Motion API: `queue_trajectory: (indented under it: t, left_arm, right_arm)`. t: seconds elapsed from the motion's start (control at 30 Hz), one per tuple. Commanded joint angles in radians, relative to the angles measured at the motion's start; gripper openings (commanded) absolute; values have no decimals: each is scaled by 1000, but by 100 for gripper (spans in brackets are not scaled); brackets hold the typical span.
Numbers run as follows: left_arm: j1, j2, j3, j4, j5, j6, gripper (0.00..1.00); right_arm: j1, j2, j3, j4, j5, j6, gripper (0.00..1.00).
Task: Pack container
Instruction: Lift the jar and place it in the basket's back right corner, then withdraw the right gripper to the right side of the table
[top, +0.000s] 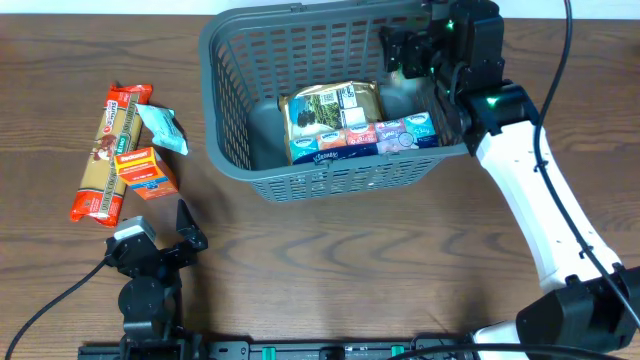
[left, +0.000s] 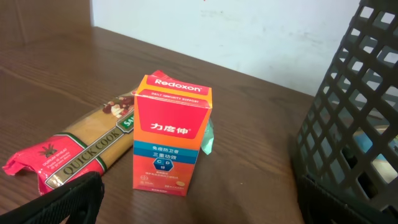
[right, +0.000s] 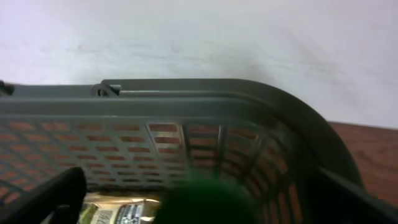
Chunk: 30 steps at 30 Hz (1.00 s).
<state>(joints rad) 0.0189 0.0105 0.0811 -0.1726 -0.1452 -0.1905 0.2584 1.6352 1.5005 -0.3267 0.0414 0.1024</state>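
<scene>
Right gripper (top: 412, 52) is held over the far right corner of the grey shopping basket (top: 225, 110) at mid-table, fingers spread wide and empty, a pose suited to dropping goods inside. Left gripper (top: 155, 232) is held fully open and empty, facing the Redoxon box (left: 173, 134), probably the next pick.

Wood table (top: 330, 270), basket (top: 340, 180), pasta packet (top: 105, 140), orange box (top: 147, 172), sachet (top: 163, 128)
</scene>
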Motion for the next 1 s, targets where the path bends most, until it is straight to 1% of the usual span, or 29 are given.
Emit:
queue_trajectory:
  t: [0.0, 0.1, 0.23, 0.3, 0.37, 0.53, 0.7, 0.8, 0.87, 0.97]
  left_arm:
    - [4, -6, -25, -11, -5, -6, 99]
    - [4, -6, -25, -11, -5, -6, 99]
    - [4, -6, -25, -11, -5, -6, 98]
    - [4, -6, -25, -11, -5, -6, 98]
    - [4, -6, -25, -11, -5, -6, 99]
    - [4, -6, -25, -11, -5, -6, 98]
    - [4, -6, -25, -11, -5, -6, 98]
    - [4, -6, -25, -11, -5, -6, 98]
    - [4, -6, -25, -11, -5, -6, 99]
    - [4, -6, -25, -11, -5, -6, 99]
  right_arm:
    - [19, -77, 48, -26, 11, -7, 99]
    - [16, -148, 79, -92, 20, -16, 99]
    - [-3, -264, 121, -217, 92, -15, 99]
    - [-23, -327, 124, -285, 89, -33, 99]
    - [-52, -384, 124, -381, 84, -29, 99]
    - [-125, -476, 124, -662, -23, 9, 99]
    - [-141, -535, 124, -879, -24, 10, 99]
    - [-140, -565, 124, -951, -23, 10, 99]
    - [-140, -584, 124, -968, -25, 11, 99]
    - [-140, -603, 124, -982, -46, 50, 99]
